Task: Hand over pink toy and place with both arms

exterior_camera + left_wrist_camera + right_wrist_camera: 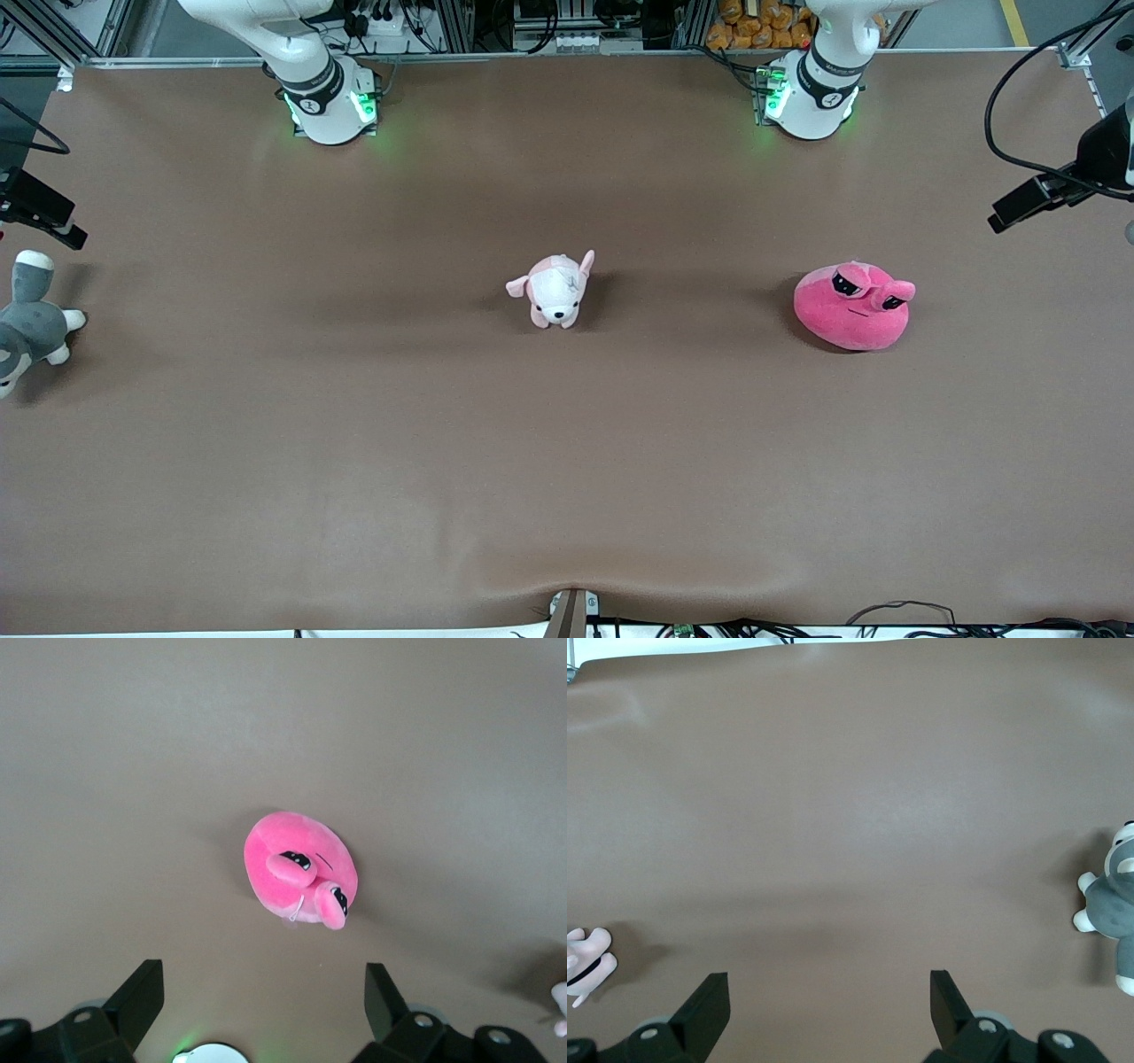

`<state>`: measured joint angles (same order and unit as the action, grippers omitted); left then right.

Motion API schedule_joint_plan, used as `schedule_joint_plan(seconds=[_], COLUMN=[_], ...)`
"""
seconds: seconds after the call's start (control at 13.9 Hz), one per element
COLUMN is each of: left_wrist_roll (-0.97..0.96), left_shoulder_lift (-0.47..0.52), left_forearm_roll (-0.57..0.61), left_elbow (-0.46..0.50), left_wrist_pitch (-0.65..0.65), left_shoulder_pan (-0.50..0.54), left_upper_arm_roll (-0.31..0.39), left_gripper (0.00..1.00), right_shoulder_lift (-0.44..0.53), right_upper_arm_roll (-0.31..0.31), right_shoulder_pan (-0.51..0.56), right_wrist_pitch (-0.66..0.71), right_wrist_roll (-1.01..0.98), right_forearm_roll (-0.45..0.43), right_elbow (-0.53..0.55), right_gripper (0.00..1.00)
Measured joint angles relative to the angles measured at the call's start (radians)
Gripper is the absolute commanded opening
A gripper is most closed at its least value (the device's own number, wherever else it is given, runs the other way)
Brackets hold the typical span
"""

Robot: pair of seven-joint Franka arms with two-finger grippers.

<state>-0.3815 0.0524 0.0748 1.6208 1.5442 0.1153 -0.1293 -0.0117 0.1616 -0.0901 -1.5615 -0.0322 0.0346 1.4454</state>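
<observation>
Front view is showing the pink toy [852,307] sitting on the table [567,461] toward the left arm's end, beside the dog plush [555,291], while the left gripper [264,1003] is hovering above it and the right gripper [829,1003] is waiting, fingers [140,997] of both spread wide, holding nothing.

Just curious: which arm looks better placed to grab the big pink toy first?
The left arm, probably. The pink toy lies at its end of the table, and the open left pincer hangs over it. The right pincer, also open, sees mostly bare table.
</observation>
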Motion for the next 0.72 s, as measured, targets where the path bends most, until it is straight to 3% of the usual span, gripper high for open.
schedule_joint_plan(seconds=[0.72], left_wrist_roll=[-0.234], left_shoulder_lift=[-0.080], left_forearm_roll=[0.000], left_elbow=[0.006], left_wrist_pitch=[0.038], left_shoulder_pan=[0.005], left_upper_arm_roll=[0.000], left_gripper=[1.00], right_shoulder_lift=[-0.018], right_upper_arm_roll=[0.000], right_shoulder_pan=[0.000], right_wrist_pitch=[0.003], right_wrist_roll=[0.000], right_forearm_roll=[0.000], right_elbow=[0.001], right_gripper=[1.00])
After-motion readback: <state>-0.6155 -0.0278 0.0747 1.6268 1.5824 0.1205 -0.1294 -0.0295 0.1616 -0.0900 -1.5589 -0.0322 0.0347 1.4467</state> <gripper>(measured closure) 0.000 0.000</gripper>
